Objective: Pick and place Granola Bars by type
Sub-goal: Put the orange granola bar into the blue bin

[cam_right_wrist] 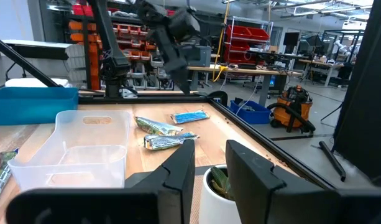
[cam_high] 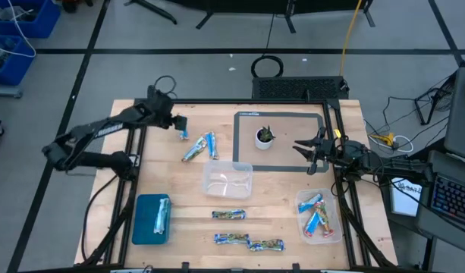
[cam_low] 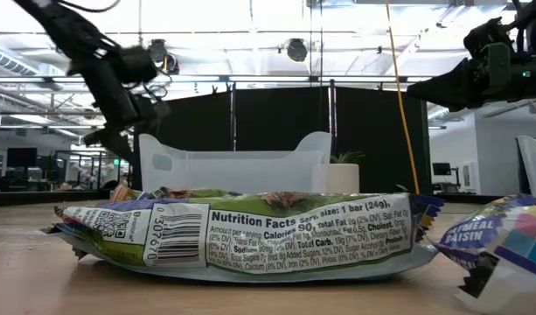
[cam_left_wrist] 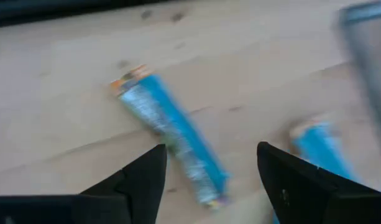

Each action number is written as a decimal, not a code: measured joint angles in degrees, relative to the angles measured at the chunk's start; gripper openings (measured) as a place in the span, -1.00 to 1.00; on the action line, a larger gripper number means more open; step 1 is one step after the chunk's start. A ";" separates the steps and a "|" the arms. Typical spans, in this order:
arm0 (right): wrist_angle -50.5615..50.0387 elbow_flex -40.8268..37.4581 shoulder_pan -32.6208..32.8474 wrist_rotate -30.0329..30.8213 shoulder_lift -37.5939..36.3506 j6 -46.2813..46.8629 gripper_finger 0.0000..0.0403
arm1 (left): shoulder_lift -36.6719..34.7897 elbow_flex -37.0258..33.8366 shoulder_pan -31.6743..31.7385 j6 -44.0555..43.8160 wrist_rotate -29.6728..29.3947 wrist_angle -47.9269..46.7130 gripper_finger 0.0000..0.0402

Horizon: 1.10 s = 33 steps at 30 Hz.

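So far, only part of the sorting is seen to be done. Two or three blue and red bars [cam_high: 315, 214] are gathered in the tub [cam_high: 336, 233] by the right front corner, and one silvery bar [cam_high: 161, 214] is laid in the blue tray [cam_high: 142, 225] at the left front. The clear tub [cam_high: 227, 180] in the middle holds nothing. Left loose on the table [cam_high: 293, 250] are three patterned bars [cam_high: 246, 240] near the front edge, two bars [cam_high: 199, 147] behind the middle tub, and a blue bar [cam_left_wrist: 171, 140] at the back left.

The left gripper [cam_left_wrist: 210, 177] is held just above that blue bar with its jaws spread wide and nothing between them. The right gripper [cam_right_wrist: 210, 167] is parked by the plant pot [cam_high: 264, 137]; its jaws are set a little apart and empty. Six bars are judged still unplaced.
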 joint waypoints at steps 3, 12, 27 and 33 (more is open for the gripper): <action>0.00 0.01 0.01 0.00 0.00 0.00 -0.59 | 5.13 2.89 0.25 0.36 -3.88 -3.94 0.27; 0.00 -0.01 0.01 0.00 0.00 0.01 -0.59 | 11.12 3.85 4.23 1.63 -3.38 -1.87 0.13; 0.00 0.01 0.01 0.00 0.00 0.01 -0.59 | 15.02 3.83 8.11 -0.12 -3.21 1.60 0.07; 0.00 0.00 0.01 0.00 0.01 0.01 -0.59 | 16.26 3.83 8.13 -3.35 0.46 5.25 0.06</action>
